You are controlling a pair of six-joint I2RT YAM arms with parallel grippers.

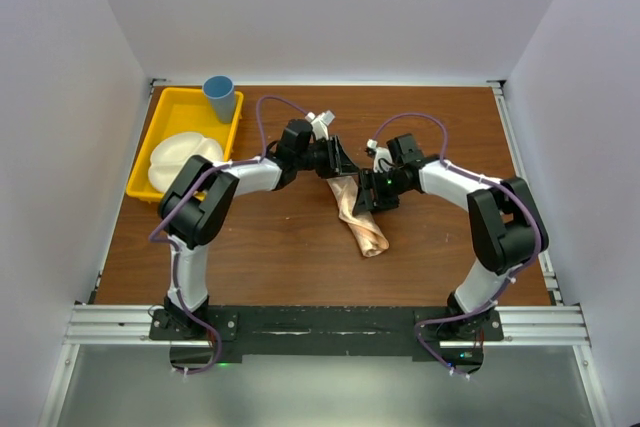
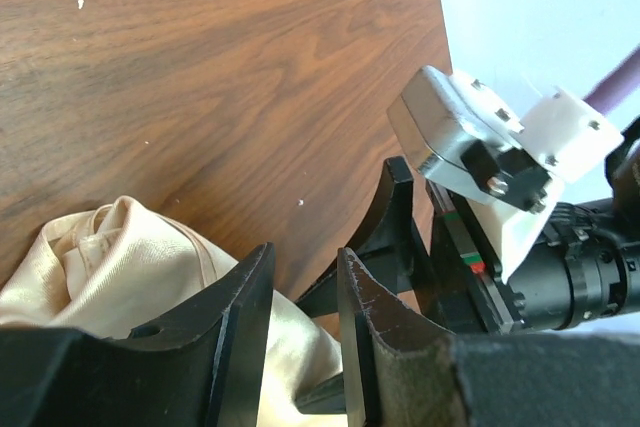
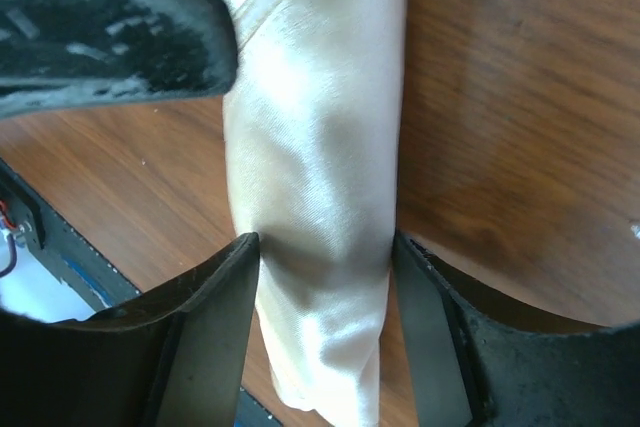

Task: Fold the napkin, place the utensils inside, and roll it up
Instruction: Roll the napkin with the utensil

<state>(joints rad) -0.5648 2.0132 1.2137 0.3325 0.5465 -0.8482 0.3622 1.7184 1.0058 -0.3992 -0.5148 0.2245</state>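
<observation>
The napkin (image 1: 362, 222) lies as a peach roll on the brown table, running from the middle toward the near right. My left gripper (image 1: 343, 162) is at its far end, and in the left wrist view its jaws (image 2: 303, 252) stand narrow with the cloth (image 2: 120, 257) between and under them. My right gripper (image 1: 362, 197) straddles the roll just below that. In the right wrist view its fingertips (image 3: 325, 242) stand at either side of the napkin (image 3: 320, 147) without squeezing it. The utensils are hidden.
A yellow tray (image 1: 160, 117) sits at the back left, holding a white divided plate (image 1: 180, 159) and a blue cup (image 1: 219, 97). The two grippers are nearly touching; a left finger (image 3: 110, 27) crosses the top of the right wrist view.
</observation>
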